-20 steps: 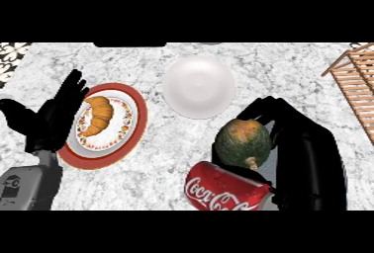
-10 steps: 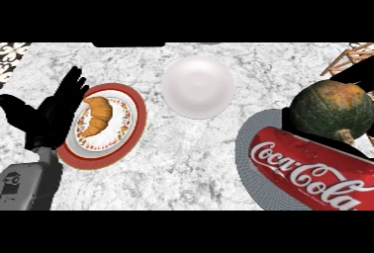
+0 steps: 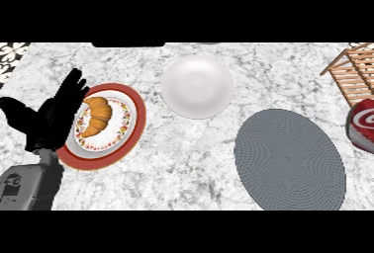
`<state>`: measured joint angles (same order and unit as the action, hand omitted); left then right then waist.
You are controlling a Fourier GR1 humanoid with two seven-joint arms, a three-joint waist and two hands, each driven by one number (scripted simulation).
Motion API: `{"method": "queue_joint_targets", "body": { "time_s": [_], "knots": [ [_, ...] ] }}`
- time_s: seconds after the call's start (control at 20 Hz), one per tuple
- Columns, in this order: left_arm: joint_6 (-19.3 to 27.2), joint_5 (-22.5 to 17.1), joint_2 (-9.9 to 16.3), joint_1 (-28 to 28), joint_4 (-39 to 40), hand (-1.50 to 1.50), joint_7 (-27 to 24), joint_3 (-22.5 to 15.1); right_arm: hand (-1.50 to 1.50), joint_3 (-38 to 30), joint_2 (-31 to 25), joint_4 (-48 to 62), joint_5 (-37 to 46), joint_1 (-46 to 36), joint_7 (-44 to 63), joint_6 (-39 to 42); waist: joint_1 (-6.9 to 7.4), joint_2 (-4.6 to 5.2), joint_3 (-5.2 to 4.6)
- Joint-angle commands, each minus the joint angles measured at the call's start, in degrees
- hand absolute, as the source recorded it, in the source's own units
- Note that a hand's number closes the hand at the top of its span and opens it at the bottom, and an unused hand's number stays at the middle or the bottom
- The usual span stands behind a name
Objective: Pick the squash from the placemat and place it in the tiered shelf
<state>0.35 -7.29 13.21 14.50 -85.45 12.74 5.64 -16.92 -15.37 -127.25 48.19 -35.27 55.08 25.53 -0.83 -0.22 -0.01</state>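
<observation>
- We've got the left hand resting open, fingers up, at the left by the croissant plate.
- Grey placemat lies bare on the worktop.
- Squash and right hand: can't see either.
- Wooden tiered shelf sits far right, a red can just below.

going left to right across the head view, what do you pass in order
left hand → red-rimmed plate with a croissant → white bowl → grey placemat → red cola can at the right edge. The wooden tiered shelf sits above the can, overlapping it in order.
</observation>
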Motion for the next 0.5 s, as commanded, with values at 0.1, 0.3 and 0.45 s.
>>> {"method": "queue_joint_targets", "body": {
  "time_s": [0.1,0.3,0.45],
  "knots": [
    [0.48,0.19,-0.16,-0.88,-2.81,0.0,1.73,-0.01,1.5,-14.51,-5.58,3.47,-7.91,3.71,-2.04,1.72,0.5,0.07,0.04],
    [-0.11,-0.41,-0.22,-0.56,-2.89,0.0,2.5,0.31,1.5,-23.93,-8.81,5.73,-13.76,9.21,-9.05,1.06,0.37,0.08,0.06],
    [0.48,1.51,-1.37,2.0,2.89,0.0,-1.46,0.2,1.5,-27.01,-12.34,9.72,-18.0,9.66,-11.19,2.29,0.27,0.2,0.02]
  ]
}}
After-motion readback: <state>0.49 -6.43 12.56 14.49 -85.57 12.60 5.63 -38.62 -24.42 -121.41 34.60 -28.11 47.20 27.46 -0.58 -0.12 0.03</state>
